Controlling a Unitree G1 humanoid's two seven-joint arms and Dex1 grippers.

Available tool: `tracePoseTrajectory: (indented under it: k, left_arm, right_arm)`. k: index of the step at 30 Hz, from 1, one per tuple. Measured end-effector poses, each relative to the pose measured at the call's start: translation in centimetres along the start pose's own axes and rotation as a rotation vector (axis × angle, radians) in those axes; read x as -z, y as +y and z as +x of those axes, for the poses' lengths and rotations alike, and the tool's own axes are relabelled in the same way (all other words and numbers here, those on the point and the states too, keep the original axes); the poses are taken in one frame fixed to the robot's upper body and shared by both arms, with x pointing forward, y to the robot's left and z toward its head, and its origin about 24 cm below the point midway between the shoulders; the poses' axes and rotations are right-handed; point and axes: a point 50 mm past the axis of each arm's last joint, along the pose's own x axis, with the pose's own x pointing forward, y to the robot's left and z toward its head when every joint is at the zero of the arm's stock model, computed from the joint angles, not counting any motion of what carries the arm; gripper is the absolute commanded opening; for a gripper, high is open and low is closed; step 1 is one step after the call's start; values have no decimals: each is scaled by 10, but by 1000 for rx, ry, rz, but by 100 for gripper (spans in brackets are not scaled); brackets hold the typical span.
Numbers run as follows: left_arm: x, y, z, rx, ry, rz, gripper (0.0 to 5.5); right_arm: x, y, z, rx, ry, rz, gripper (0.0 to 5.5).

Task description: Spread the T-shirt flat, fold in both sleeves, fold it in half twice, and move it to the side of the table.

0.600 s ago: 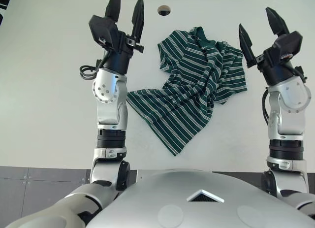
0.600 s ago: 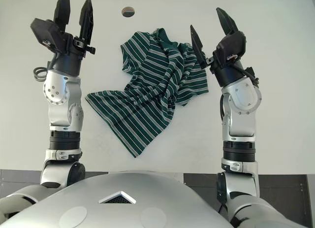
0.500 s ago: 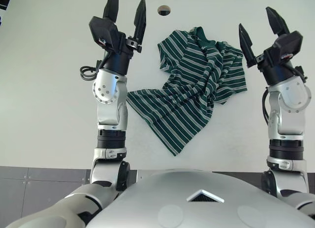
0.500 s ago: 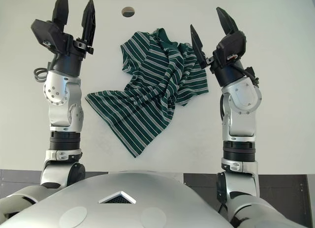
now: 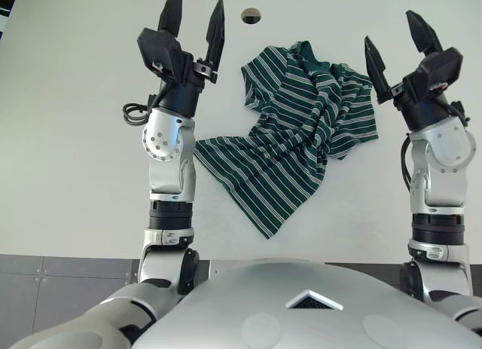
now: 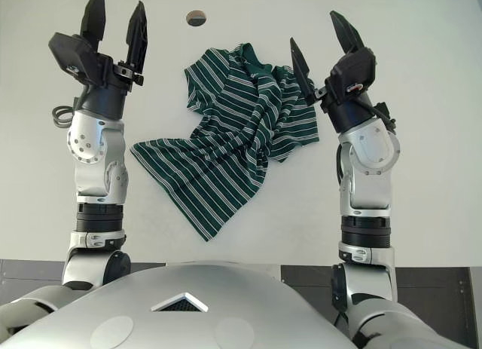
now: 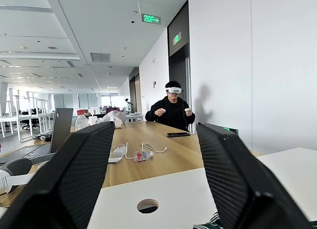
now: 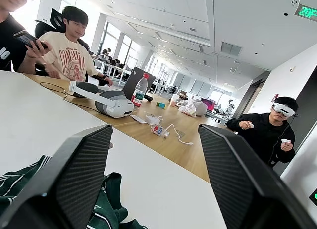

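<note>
while the t-shirt [image 5: 301, 130] lies crumpled near the middle of the bench [image 5: 68, 153], with its upper part bunched toward the far side and a striped flap trailing toward the near edge, no step of the task can be judged done. spreading it flat is taken to be the step in hand. the left arm [image 5: 167, 138] and the right arm [image 5: 440, 149] are held raised on either side of the cloth, apart from it. both the left jaws and the right jaws are spread wide with nothing between them, a stance judged to be readiness for taking two edges at once. the right jaws are seen just beside the t-shirt's right edge. the left jaws are set farther off, near a round hole [image 5: 251, 16] in the bench. a dark cable [image 5: 132, 111] is looped at the wrist of the left arm.

by the head views the whole outline of the t-shirt is given, but how high the jaws stand above the bench cannot be told from them. part of that is supplied by the wrist views: both look out level across the bench top, so the jaws are judged to be pointed forward, not down at the cloth. the hole [image 7: 147, 206] is framed between the left jaws, with a sliver of striped cloth [image 7: 213, 221] beside it. rumpled green folds [image 8: 106, 209] are framed between the right jaws.
</note>
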Motion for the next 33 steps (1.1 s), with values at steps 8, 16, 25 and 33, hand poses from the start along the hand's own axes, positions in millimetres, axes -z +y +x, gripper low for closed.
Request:
tracePoseTrajectory:
  k: [8,16,25,33]
  left_arm:
    - [0,0,0,2,0,-1,307]
    - [0,-2,0,9,2,-3,307]
    - [1,-3,0,13,7,-3,307]
    - [40,-10,17,280,216,308,307]
  right_arm:
    - [0,0,0,-1,0,1,322]
    - [0,0,-1,-3,1,1,322]
    - [-2,1,-1,-4,-2,-1,322]
    - [-3,10,-2,17,6,6,322]
